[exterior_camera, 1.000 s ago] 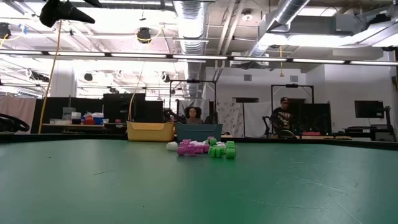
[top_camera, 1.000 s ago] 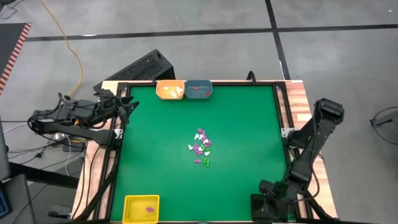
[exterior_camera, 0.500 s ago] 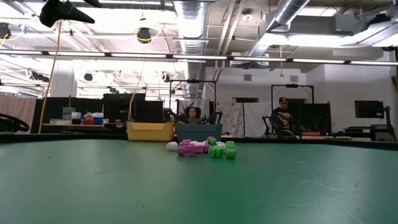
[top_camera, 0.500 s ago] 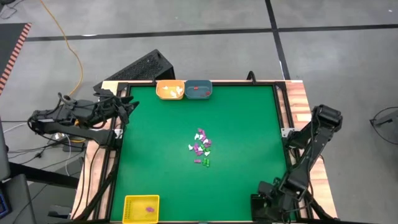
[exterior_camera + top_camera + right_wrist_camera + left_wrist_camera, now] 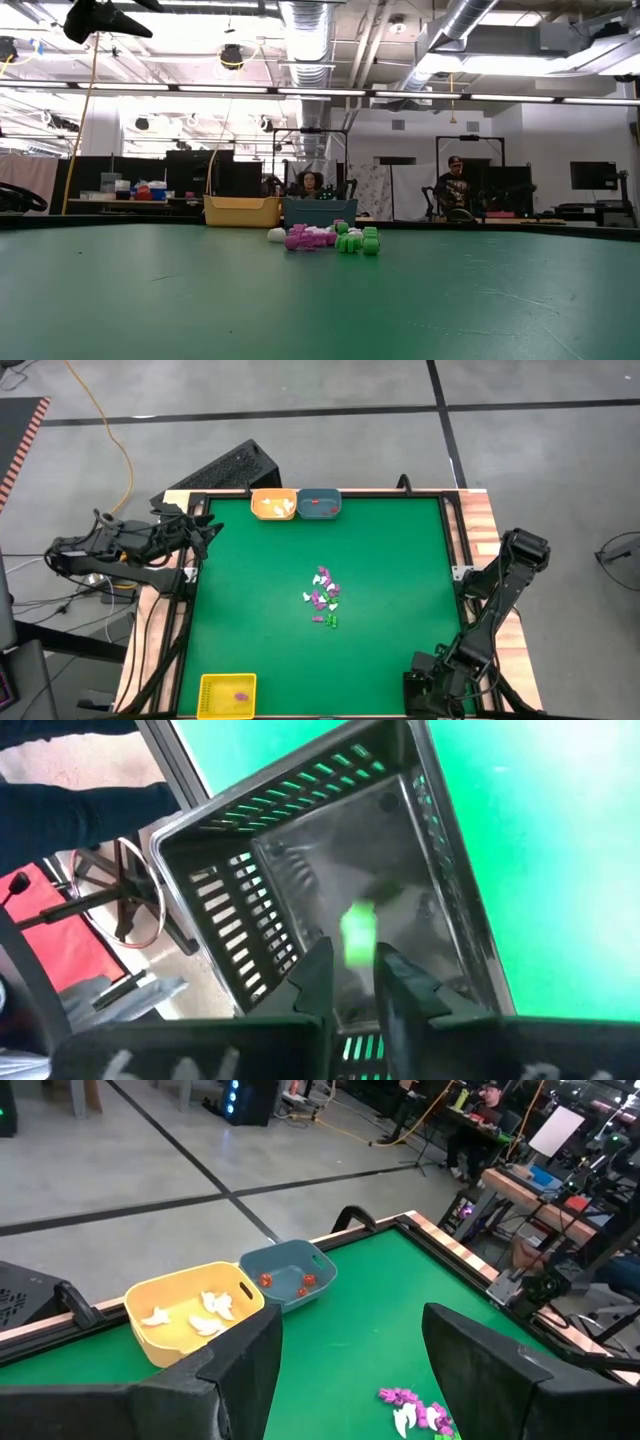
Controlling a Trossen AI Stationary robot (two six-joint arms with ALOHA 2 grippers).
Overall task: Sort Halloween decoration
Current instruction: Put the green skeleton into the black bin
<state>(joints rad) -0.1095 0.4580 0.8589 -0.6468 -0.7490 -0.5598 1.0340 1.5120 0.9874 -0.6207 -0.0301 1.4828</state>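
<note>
A: What sits around the little toys?

B: Four trays at the edges of the green table. A yellow tray and a blue tray touch side by side at the far edge. Another yellow tray sits at the near left corner, and a black tray with slotted walls sits at the near right. Nothing stands between the pile and the trays.

A: Where are the toys?

B: The Halloween decoration lies in a small heap in the middle of the table, well apart from every tray. The bits are purple, white and green. Some white ones lie in the far yellow tray and three red ones in the blue tray.

A: And the arms?

B: The left gripper hangs off the left side, fingers wide apart, holding nothing. The right gripper is over the black tray, fingers nearly closed, with a green bit just past its tips
</note>
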